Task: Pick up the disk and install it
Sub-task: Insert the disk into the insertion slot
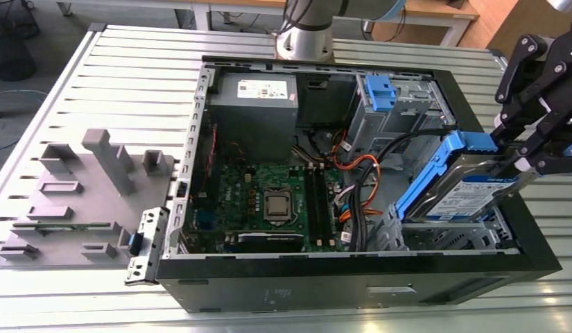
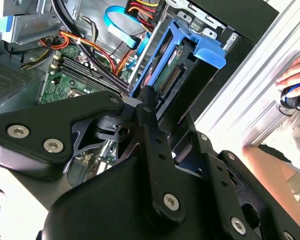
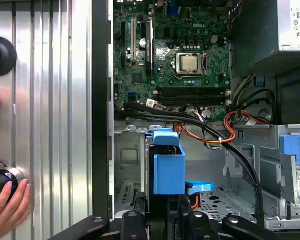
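The disk (image 1: 463, 186), a silver drive in a blue carrier frame, stands tilted over the drive cage (image 1: 452, 232) in the near corner of the open computer case, at the exterior view's right. Its lower end dips into the cage. My black gripper (image 1: 518, 161) is shut on its upper end. In the second wrist view the disk (image 2: 187, 47) is edge-on with its connector showing, and the gripper (image 2: 165, 117) clamps it. In the first wrist view the blue carrier (image 3: 168, 170) rises straight out of the gripper (image 3: 162, 216).
The open case (image 1: 360, 277) holds a motherboard (image 1: 267, 201), a grey power-supply box (image 1: 256, 104), black and orange cables (image 1: 369, 173) beside the cage, and an upright blue latch (image 1: 380, 94). A grey fixture block (image 1: 82, 187) lies on the slatted table. A person's hand (image 3: 7, 200) rests beside the case.
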You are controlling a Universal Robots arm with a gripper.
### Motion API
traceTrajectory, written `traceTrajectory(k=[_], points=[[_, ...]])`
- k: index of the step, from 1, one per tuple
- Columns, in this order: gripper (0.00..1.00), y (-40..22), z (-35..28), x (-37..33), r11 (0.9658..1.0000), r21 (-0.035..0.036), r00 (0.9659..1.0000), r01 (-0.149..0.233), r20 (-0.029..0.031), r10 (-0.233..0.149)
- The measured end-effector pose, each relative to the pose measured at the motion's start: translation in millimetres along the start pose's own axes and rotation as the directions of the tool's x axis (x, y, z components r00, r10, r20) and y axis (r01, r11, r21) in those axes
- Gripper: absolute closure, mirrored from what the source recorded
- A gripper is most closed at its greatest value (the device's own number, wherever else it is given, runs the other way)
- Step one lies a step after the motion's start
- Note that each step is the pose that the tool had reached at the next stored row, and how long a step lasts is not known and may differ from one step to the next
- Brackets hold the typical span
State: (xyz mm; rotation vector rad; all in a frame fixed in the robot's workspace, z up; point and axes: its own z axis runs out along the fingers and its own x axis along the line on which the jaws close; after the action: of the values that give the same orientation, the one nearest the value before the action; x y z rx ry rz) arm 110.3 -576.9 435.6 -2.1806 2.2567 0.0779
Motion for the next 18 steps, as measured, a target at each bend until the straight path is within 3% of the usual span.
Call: traceTrajectory(k=[18], points=[[0.65, -1.0, 32.2, 1.2, 1.0000, 0.0004, 0.9999, 0.000, -0.0103, 0.000]])
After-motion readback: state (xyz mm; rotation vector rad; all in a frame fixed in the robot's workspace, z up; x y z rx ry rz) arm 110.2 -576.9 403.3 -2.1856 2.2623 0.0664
